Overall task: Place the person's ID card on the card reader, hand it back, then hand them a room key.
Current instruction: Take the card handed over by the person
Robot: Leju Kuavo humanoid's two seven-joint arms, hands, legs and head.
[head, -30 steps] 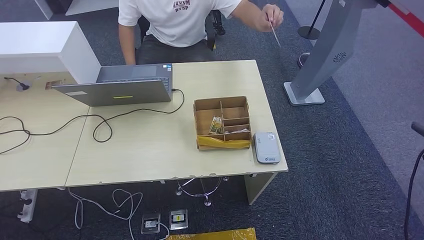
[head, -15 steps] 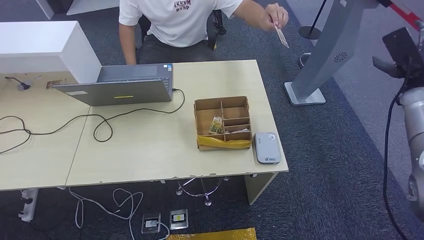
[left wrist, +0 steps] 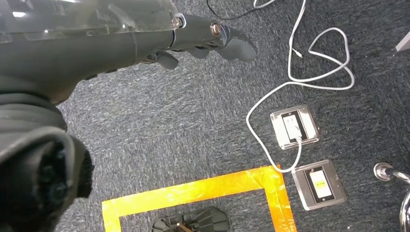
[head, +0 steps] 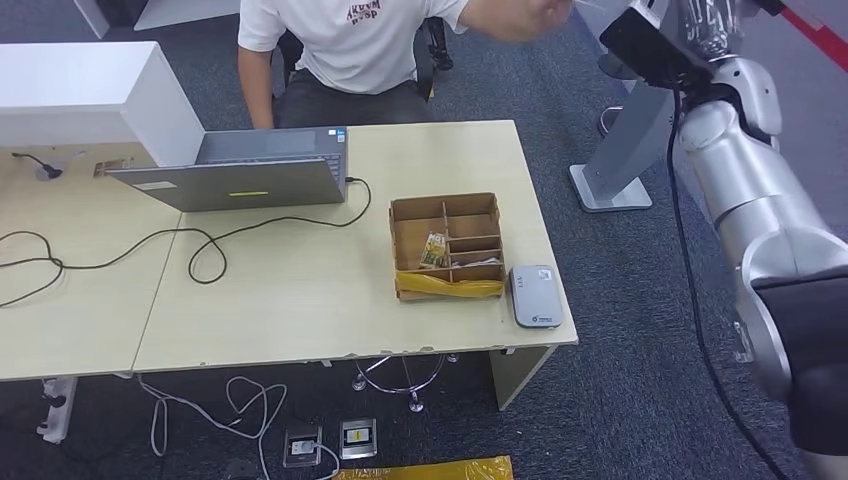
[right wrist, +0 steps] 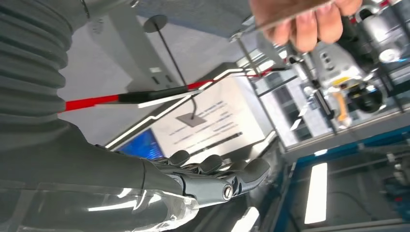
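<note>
Right hand, grey with darker fingers, is raised high beside the desk's far right corner; fingers lie roughly straight and apart, nothing in them. The silver right arm reaches up along the right side of the head view.

Person's hand pinches the thin brownish ID card by one edge. In the right wrist view the card sits beyond the robot's fingertips, well apart, its long axis running roughly parallel to the fingers. In the head view the person's hand is a blur at the top edge, just left of the robot's wrist.

Judgement: step in hand is receiving the card; the right hand is the nearer one by far. The left hand hangs low over dark carpet, loosely extended, holding nothing.

The small grey card reader lies flat at the near right corner of the pale wooden desk, just beside the brown cardboard divided tray.

Judgement: open air between raised hand and reader. The grey slanted kiosk stand is close behind the arm — the main edge to mind on the way down.
</note>
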